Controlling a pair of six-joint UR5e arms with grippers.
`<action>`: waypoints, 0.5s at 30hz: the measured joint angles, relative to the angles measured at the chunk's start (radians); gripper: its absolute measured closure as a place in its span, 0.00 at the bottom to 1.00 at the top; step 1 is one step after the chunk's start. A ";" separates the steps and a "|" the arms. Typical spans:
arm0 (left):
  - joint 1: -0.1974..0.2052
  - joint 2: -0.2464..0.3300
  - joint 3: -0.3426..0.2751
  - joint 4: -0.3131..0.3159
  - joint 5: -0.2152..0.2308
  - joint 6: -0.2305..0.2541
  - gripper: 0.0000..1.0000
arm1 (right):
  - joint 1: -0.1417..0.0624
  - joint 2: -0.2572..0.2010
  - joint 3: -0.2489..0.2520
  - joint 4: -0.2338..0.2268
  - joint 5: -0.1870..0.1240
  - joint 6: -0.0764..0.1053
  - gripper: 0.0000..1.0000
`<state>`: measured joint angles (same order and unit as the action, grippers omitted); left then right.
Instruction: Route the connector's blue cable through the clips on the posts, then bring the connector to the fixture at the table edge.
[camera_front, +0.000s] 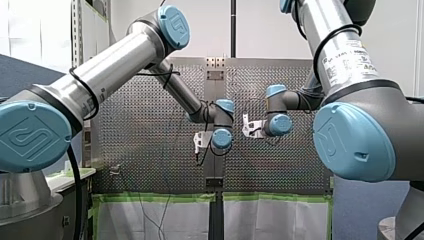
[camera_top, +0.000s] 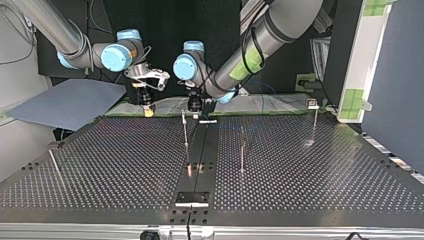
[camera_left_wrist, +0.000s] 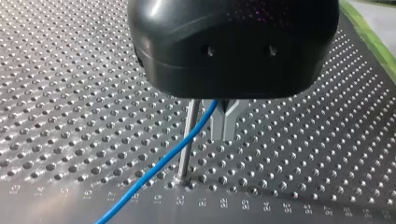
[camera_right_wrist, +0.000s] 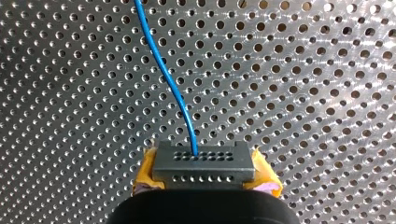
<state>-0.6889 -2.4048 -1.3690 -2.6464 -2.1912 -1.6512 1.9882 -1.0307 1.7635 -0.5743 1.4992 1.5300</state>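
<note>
While right gripper (camera_right_wrist: 203, 176) clamps grey holed connector (camera_right_wrist: 203, 161), blue cable (camera_right_wrist: 168, 79), left gripper (camera_left_wrist: 224, 125) unreadable.

Both arms reached down at the table's (camera_top: 100, 155) far edge, my right tool (camera_top: 146, 107) to the view's left of my left tool (camera_top: 194, 104). Thin posts (camera_top: 185, 131) stood upright; a dark fixture (camera_top: 192, 198) sat at the near edge.

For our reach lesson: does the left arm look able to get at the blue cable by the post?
Probably yes. The blue cable passes close beside the left gripper and crosses the post, with nothing lying between gripper and cable. Only the post crowds the spot.
</note>
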 joint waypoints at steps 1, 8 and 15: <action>0.002 0.000 0.002 -0.003 -0.002 -0.001 1.00 | 0.000 0.000 0.000 0.000 -0.001 -0.001 0.98; 0.010 0.000 0.005 -0.016 -0.004 -0.004 1.00 | 0.001 0.002 -0.001 -0.001 -0.009 -0.003 0.98; 0.027 -0.001 0.026 -0.014 0.022 -0.002 1.00 | 0.000 0.005 -0.004 -0.008 -0.010 0.002 0.98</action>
<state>-0.6617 -2.4053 -1.3431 -2.6603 -2.1689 -1.6529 1.9879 -1.0254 1.7591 -0.5818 1.4897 1.5316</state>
